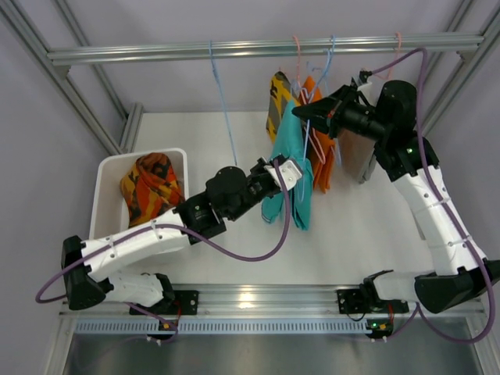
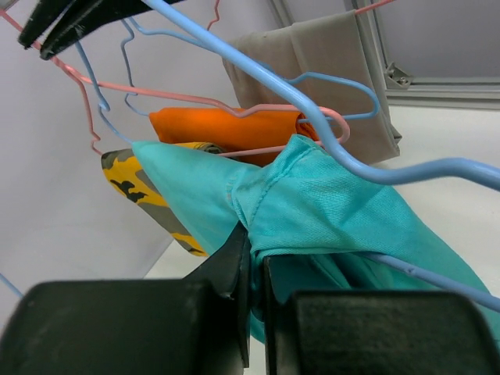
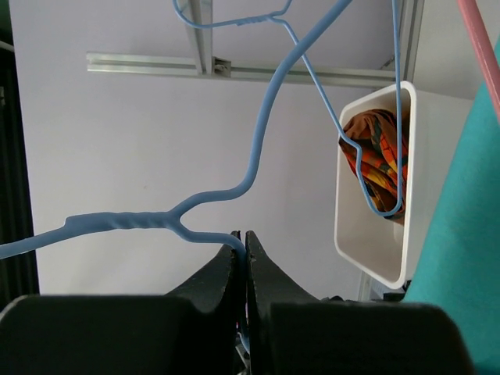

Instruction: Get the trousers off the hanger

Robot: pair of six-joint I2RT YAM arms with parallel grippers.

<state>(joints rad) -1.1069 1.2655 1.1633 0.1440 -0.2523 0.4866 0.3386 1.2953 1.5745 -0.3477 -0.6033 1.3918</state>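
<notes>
The teal trousers [image 1: 294, 176] hang over a blue hanger [image 1: 306, 131] under the rail, and show close in the left wrist view [image 2: 328, 211]. My left gripper [image 1: 275, 164] is shut on the teal cloth near its fold [image 2: 256, 258]. My right gripper [image 1: 300, 111] is shut on the blue hanger's wire just below its twisted neck [image 3: 243, 242]. The patterned orange, red and yellow trousers [image 1: 150, 186] lie in the white bin [image 1: 108, 170], also seen in the right wrist view [image 3: 375, 160].
Other garments hang on pink and blue hangers beside the teal one: an orange piece [image 1: 319, 160], a yellow camouflage piece [image 1: 278, 98], a beige piece [image 1: 355, 156]. An empty blue hanger [image 1: 223, 101] hangs left of them from the metal rail [image 1: 195, 51].
</notes>
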